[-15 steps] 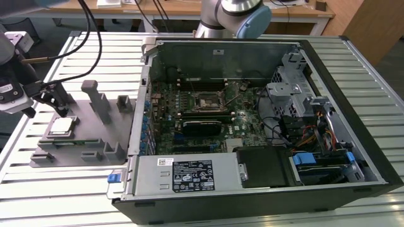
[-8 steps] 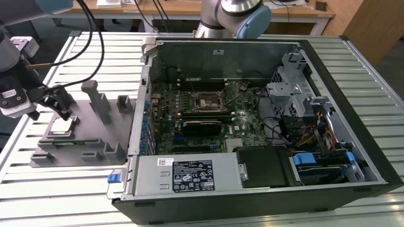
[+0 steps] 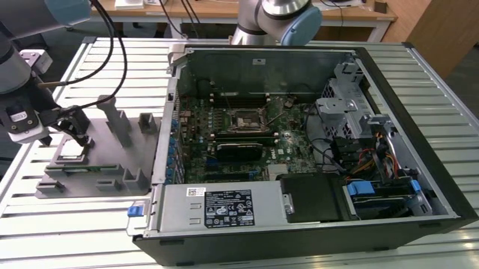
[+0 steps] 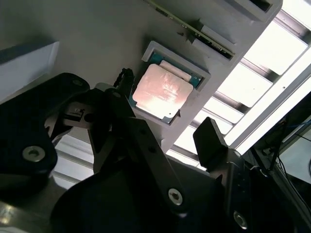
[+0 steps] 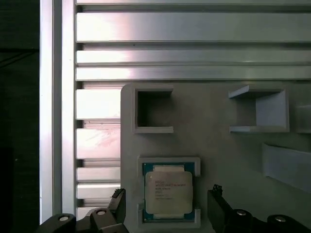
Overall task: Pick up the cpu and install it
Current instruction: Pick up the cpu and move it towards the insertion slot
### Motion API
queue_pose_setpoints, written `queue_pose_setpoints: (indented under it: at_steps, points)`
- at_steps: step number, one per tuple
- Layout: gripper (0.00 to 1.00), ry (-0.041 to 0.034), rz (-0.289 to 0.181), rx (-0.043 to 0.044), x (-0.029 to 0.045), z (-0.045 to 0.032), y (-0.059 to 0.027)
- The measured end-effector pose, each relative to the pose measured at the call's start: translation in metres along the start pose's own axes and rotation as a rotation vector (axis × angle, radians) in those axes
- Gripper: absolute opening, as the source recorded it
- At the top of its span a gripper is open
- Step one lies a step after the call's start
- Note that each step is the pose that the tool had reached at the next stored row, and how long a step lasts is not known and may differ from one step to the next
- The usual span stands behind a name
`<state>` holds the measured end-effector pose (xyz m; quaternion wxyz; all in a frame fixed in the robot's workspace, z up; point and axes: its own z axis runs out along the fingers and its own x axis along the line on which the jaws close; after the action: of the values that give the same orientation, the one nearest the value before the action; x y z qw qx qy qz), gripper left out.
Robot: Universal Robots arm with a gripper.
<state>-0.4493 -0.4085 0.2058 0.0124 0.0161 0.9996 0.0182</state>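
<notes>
The cpu (image 5: 168, 191) is a small square chip with a silvery top, lying flat in a shallow nest of the grey fixture plate (image 5: 218, 150). In the second wrist view the cpu (image 4: 163, 92) rests in the same nest. My gripper (image 5: 167, 200) hangs just above it, open, with one black finger (image 5: 118, 203) on each side of the chip and neither touching it. In the exterior view the gripper (image 3: 66, 133) is over the fixture plate (image 3: 97, 168) at the exterior view's left, and the cpu (image 3: 71, 149) shows as a pale square under it.
An open computer case (image 3: 299, 145) lies on the slatted metal table (image 3: 90, 224), with the motherboard's black-framed socket (image 3: 247, 119) near its middle. Grey upright blocks (image 3: 120, 120) rise from the fixture plate. A second robot arm (image 3: 277, 19) stands behind the case.
</notes>
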Motion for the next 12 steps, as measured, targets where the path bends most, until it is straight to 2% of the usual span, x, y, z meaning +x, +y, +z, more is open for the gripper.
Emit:
queue_pose_setpoints:
  at_steps: [12]
  points:
    - [0.76,-0.0006,0.027,0.0029,0.0002,0.0114,-0.0001]
